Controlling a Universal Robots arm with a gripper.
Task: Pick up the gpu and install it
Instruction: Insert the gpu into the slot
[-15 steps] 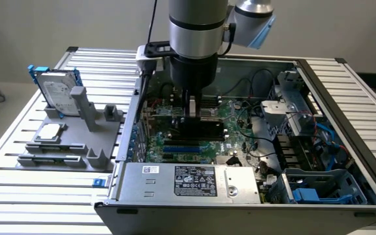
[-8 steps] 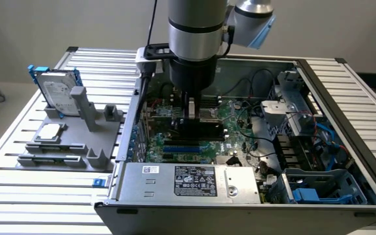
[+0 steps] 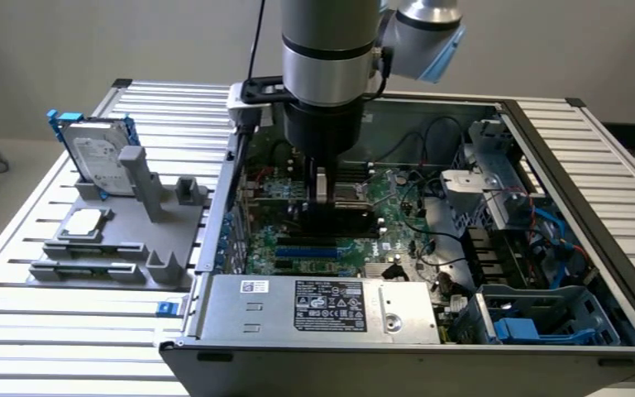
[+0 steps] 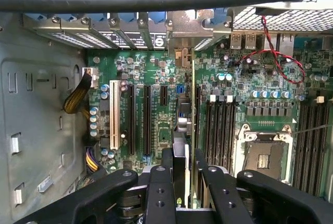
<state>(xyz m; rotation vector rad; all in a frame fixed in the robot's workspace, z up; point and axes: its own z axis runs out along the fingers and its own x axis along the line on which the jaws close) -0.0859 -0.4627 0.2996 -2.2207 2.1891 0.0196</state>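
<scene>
The gpu (image 4: 184,121), a thin dark card, stands edge-on over the green motherboard (image 4: 244,83), and its silver bracket (image 4: 180,57) is short of the case's rear slot openings. My gripper (image 4: 183,157) is shut on the card, with one black finger (image 4: 167,160) pressed to each face. In the exterior view the gripper (image 3: 320,197) reaches down into the open computer case (image 3: 582,165). The dark gpu (image 3: 336,222) sits low at the board beside the blue slots, between the expansion slots (image 4: 146,120) and the memory slots (image 4: 218,130).
A grey fixture (image 3: 130,244) at the exterior view's left holds a hard drive in a blue frame (image 3: 102,157) and a small silver CPU chip (image 3: 83,222). The power supply (image 3: 312,306) lines the case's near edge. An open CPU socket (image 4: 265,159) and red wires (image 4: 283,60) lie nearby.
</scene>
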